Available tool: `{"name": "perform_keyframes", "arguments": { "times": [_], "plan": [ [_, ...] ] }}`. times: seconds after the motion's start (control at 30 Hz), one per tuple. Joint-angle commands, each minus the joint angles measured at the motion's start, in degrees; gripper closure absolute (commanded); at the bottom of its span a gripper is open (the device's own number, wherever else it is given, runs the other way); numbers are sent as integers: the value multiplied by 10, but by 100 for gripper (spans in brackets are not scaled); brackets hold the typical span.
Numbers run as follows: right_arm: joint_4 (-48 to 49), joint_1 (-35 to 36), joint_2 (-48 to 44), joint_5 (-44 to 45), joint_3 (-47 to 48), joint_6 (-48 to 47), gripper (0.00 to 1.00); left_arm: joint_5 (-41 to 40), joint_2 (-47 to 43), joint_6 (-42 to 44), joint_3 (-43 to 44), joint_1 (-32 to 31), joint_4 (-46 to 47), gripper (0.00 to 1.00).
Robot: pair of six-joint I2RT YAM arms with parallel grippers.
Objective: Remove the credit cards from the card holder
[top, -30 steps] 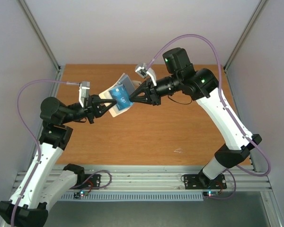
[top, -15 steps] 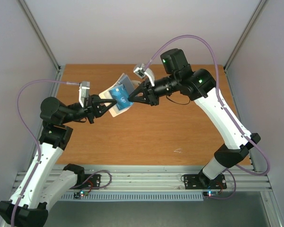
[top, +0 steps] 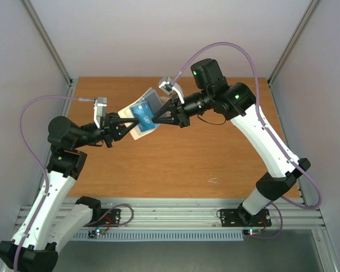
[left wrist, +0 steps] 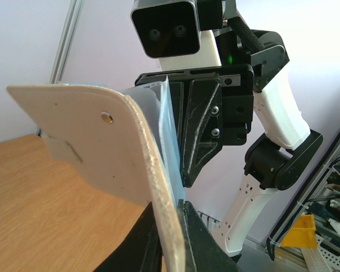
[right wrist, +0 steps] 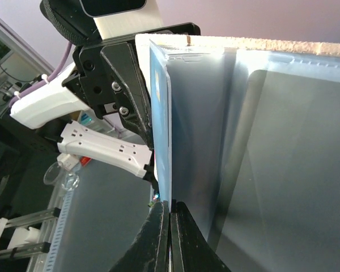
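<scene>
Above the wooden table (top: 215, 147), left jaws clamp the pale grey-blue bifold card holder (left wrist: 85, 141); right jaws pinch shut on its bright blue plastic card (top: 143, 113).

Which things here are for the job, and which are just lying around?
For the job: card holder, held by the left pincer; blue card, pinched by the right pincer.
Just lying about: a small white mark on the table.

Card holder (right wrist: 283, 141) — cut off right, bottom edges.
</scene>
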Motion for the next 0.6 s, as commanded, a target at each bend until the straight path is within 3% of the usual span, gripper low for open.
{"name": "perform_keyframes", "arguments": {
  "times": [0.0, 0.3, 0.4, 0.57],
  "plan": [
    [25, -10, -22, -12, -6, 3, 99, 12, -2, 4, -4, -4, 43, 89],
    [24, -19, -26, -13, -2, 1, 99, 16, -3, 1, -5, -4, 45, 87],
    [24, -20, -22, -26, 0, 3, 99, 16, -2, 2, -4, -4, 46, 98],
    [25, -21, -19, -28, 0, 5, 92, 14, -3, 4, -4, -4, 47, 100]
  ]
}}
